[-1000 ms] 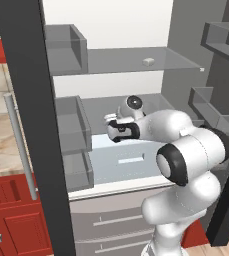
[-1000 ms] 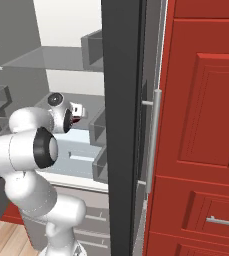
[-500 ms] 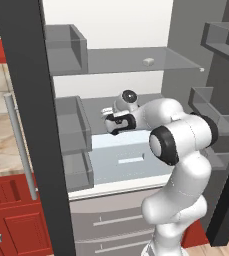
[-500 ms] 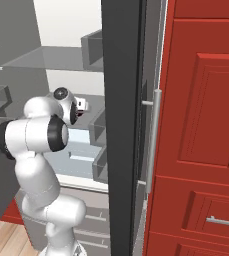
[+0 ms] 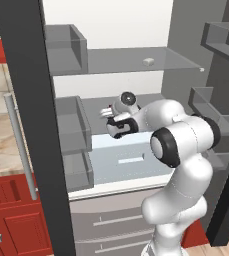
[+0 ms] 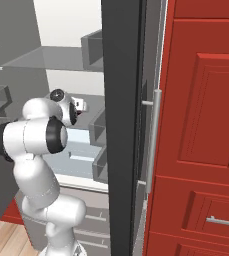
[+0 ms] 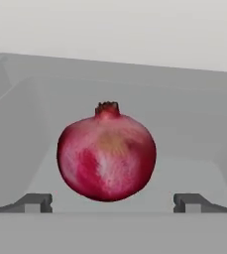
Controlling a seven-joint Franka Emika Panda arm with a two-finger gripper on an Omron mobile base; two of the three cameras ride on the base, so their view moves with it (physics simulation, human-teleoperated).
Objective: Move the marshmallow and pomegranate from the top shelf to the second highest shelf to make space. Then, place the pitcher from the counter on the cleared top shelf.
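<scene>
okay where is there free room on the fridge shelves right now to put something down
The top shelf is bare glass from the left door bin across to the marshmallow near its right end. The second highest shelf is crowded in the middle, where the open gripper faces the pomegranate.

You are looking at a glossy white arm [image 5: 181,150] built of rounded, bulbous segments, with black discs capping its joints and dark rings between links. Its hand [image 5: 122,125] is white with black trim, ending in 2 small dark grey finger tips [image 7: 35,202].
</scene>
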